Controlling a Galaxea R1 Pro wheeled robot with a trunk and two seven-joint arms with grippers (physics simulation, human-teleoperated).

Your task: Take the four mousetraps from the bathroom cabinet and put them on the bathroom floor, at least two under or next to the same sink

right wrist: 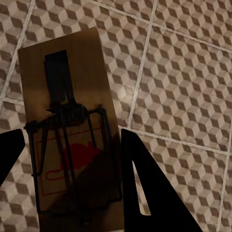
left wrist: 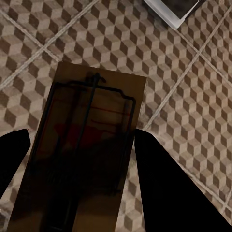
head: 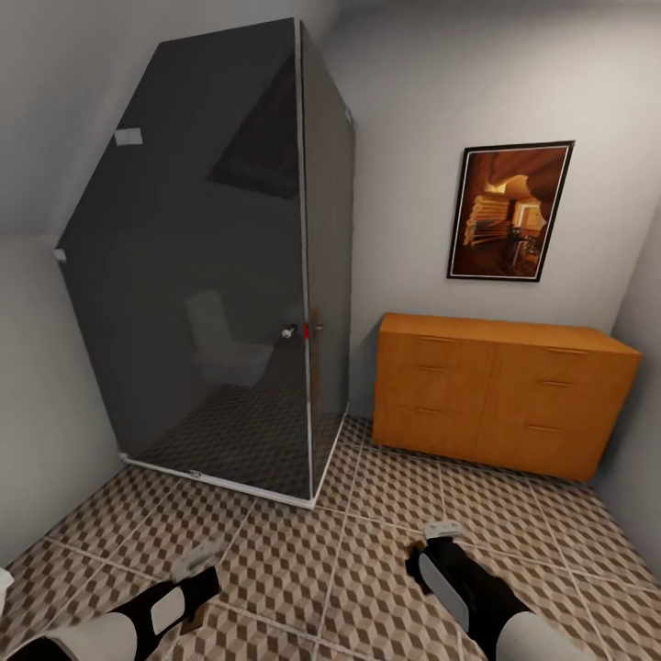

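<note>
Both my grippers hang low over the bathroom floor (head: 367,551) of brown-and-beige cube tiles. My left gripper (head: 197,578) is shut on a mousetrap (head: 198,557). In the left wrist view that tan board with its dark wire (left wrist: 92,145) sits between the two dark fingers (left wrist: 159,179). My right gripper (head: 439,546) is shut on a second mousetrap (head: 442,529). In the right wrist view this one shows its wire and red spot (right wrist: 72,135) between the fingers (right wrist: 145,183). The orange-brown cabinet (head: 500,395) stands against the far wall at the right, its drawers closed.
A dark glass shower enclosure (head: 229,275) with a white base frame fills the left-centre, and a toilet shape (head: 225,344) shows dimly in its glass. A framed picture (head: 509,211) hangs above the cabinet. Open tiled floor lies between me and the cabinet.
</note>
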